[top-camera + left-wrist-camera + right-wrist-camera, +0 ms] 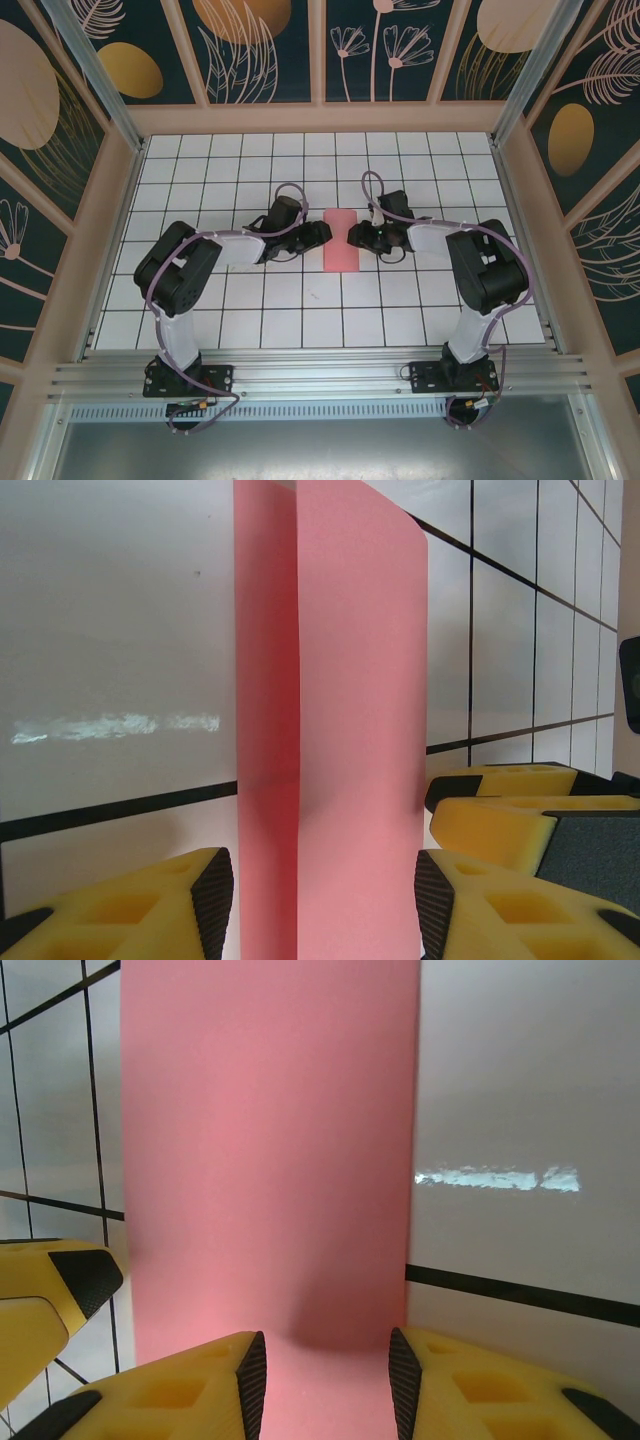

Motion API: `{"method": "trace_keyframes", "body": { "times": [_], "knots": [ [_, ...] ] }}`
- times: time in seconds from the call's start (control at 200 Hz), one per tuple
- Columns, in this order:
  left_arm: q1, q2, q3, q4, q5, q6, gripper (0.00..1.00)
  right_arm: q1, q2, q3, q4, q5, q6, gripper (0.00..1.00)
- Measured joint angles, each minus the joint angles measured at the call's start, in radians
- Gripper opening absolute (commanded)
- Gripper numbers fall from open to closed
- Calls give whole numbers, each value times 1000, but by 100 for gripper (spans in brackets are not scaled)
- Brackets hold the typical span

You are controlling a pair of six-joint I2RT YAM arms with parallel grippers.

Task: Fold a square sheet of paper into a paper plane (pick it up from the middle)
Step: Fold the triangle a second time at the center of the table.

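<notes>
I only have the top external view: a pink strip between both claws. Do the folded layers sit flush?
Observer: Not quite. In the left wrist view the square sheet of paper shows a narrow darker strip along one long edge, apparently a second layer.
Operator: Are they shut on it?
Observer: The left claw is open, a finger at each side of the paper's end.
Operator: And the other?
Observer: The right claw is open too, its fingers over the paper.

Lab cell: gridded table, aluminium rails

matt paper, glossy white table
</notes>
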Motion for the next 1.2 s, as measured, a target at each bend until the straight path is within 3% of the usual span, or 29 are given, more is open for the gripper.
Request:
{"method": "trace_keyframes", "body": {
  "times": [0.565, 0.896, 1.011, 1.201],
  "knots": [
    [0, 35, 12, 9, 50, -8, 53, -10, 8, -19, 40, -33, 12, 39],
    [0, 54, 12, 51, 110, -34, 43, -11, 10, -19, 40, -35, 12, 39],
    [0, 68, 12, 66, 126, -42, 34, -12, 10, -19, 40, -38, 12, 40],
    [0, 73, 12, 93, 142, -76, 5, -12, 8, -19, 40, -39, 11, 42]
  ]
}}
